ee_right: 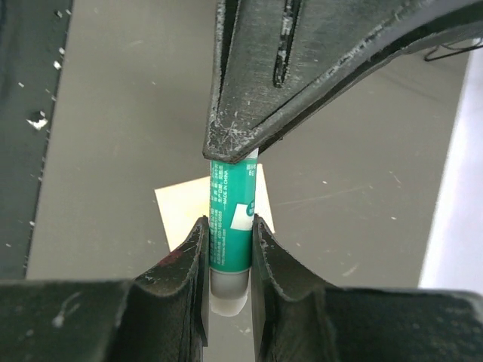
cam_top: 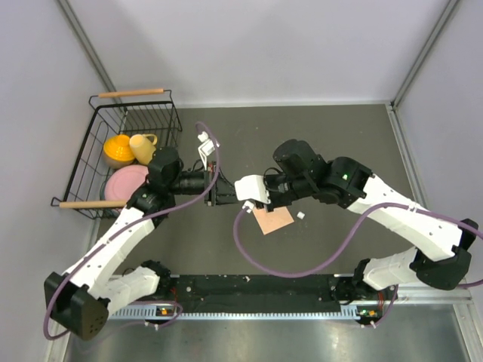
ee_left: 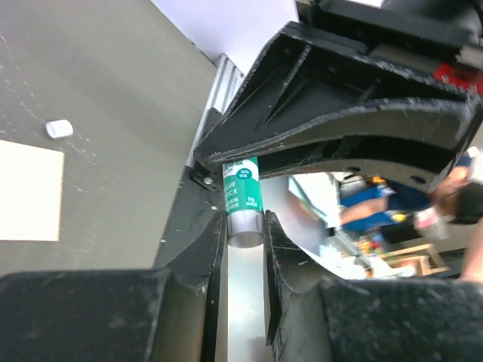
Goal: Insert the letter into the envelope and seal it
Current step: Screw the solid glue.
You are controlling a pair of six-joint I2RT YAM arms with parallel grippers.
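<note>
Clamped mid-air from both ends by left gripper and right gripper: small white-and-green plastic glue stick, likely for handover or twist-out. Flat on dark table just below: peach rectangular paper envelope, untouched.

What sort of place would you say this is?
Probably a robotics lab test cell: two arms bolted to a table, pale panels walling it in, and a person amid clutter beyond.
</note>
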